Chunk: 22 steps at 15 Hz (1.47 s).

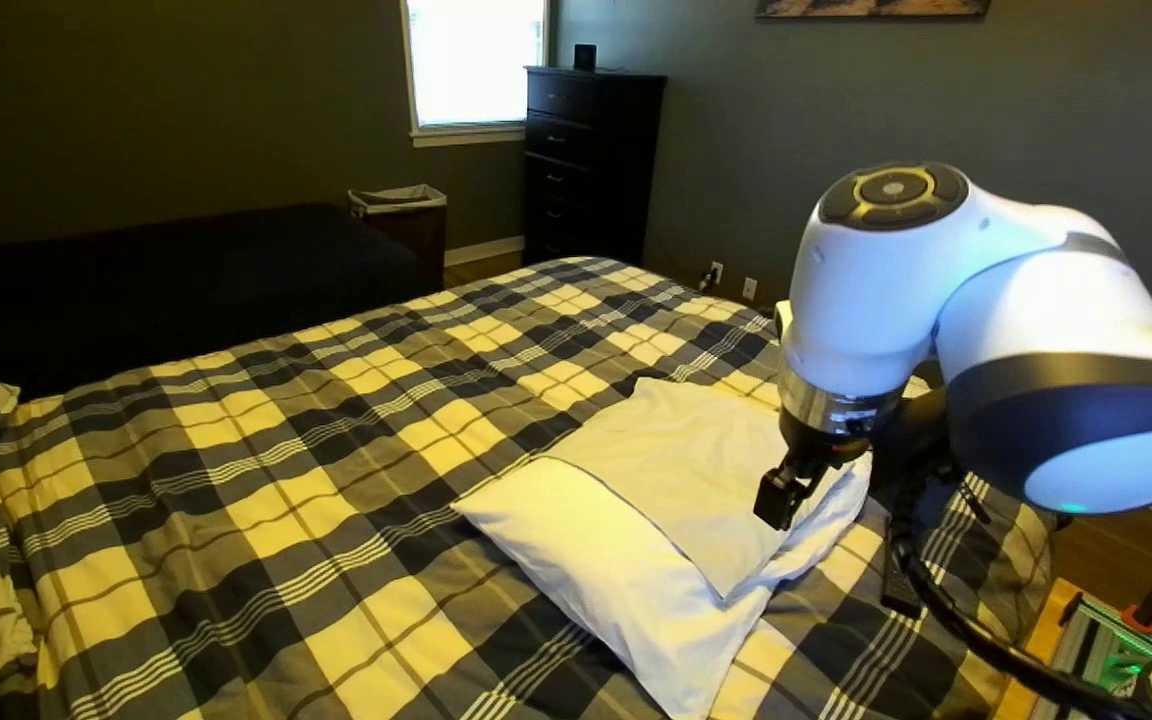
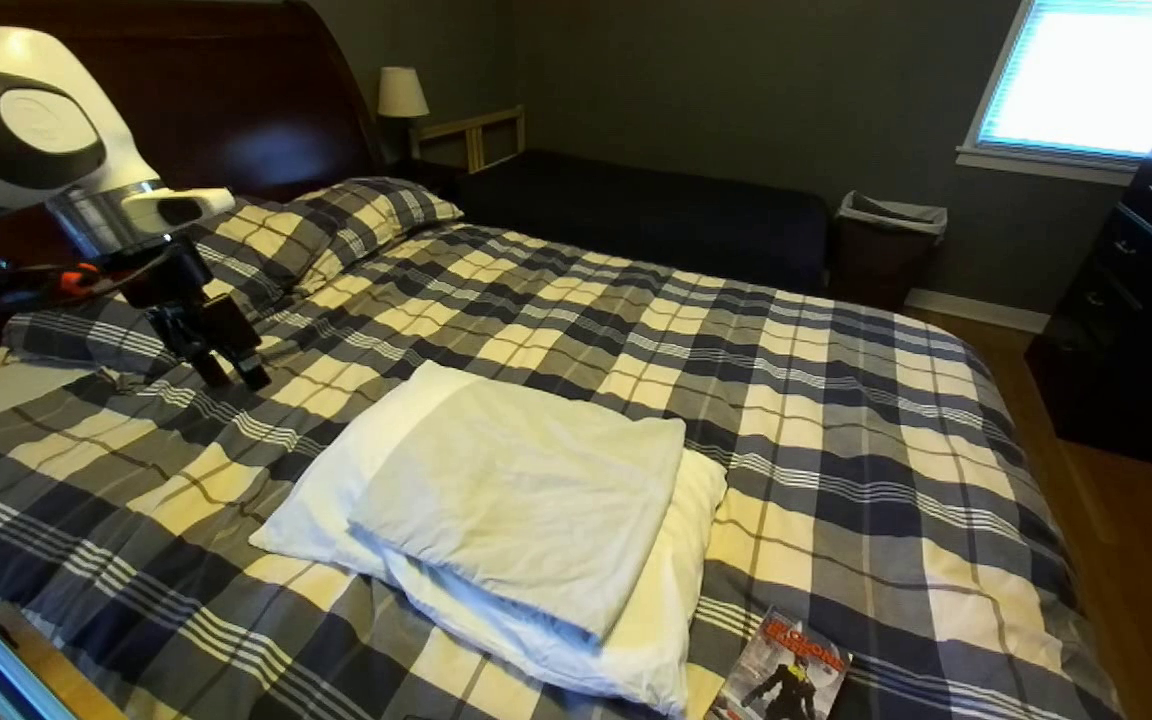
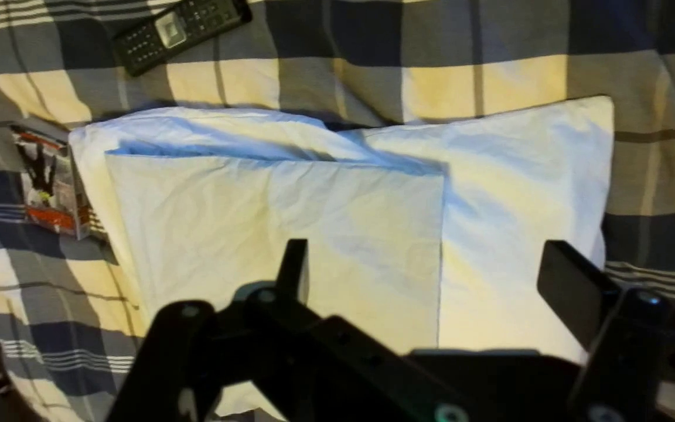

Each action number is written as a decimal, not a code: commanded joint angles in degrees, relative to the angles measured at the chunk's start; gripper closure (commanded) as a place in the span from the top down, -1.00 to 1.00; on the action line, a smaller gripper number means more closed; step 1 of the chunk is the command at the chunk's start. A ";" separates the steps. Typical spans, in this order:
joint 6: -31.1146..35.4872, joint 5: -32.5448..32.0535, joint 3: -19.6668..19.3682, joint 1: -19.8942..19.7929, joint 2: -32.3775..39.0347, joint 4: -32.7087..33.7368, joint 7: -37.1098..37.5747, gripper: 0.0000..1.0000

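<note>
White pillow [image 3: 519, 211] below the hand [image 2: 235, 377]

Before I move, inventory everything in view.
White pillow: one, white, on plaid comforter
Folded cloth: one, cream, on white pillow
Remote control: one, black, beside white pillow
Case or book: one, grey-red, beside white pillow
Plaid comforter: one, navy, grey, yellow, beneath these
Plaid pillows: at least two, matching, before headboard
Headboard: one, dark brown, behind plaid pillows
Table lamp: one, cream, near headboard
Second bed: one, dark, beyond plaid comforter
Hamper: one, brown, near second bed
Dresser: one, black, near window
Window: one, white, near dresser
Picture: one, brown, on wall
Stand: one, brown-edged, beside comforter
Robot arm: one, white, above comforter
End effector: one, black, open, above comforter
</note>
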 commanded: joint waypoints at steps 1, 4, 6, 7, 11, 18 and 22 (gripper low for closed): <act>3.54 -11.77 3.76 -3.45 4.78 -1.01 6.88 1.00; 3.13 -13.34 1.50 -1.32 3.96 -1.53 7.57 1.00; 4.61 -16.24 1.54 -1.92 6.61 -1.46 9.96 1.00; 4.68 -16.62 1.44 -2.02 7.32 -1.33 10.23 1.00; 6.74 -18.38 0.21 -3.67 13.55 0.21 9.76 1.00; 4.07 -33.64 -2.50 -1.83 26.34 3.92 19.65 1.00; 5.13 -41.42 -6.41 1.05 33.24 6.63 24.97 1.00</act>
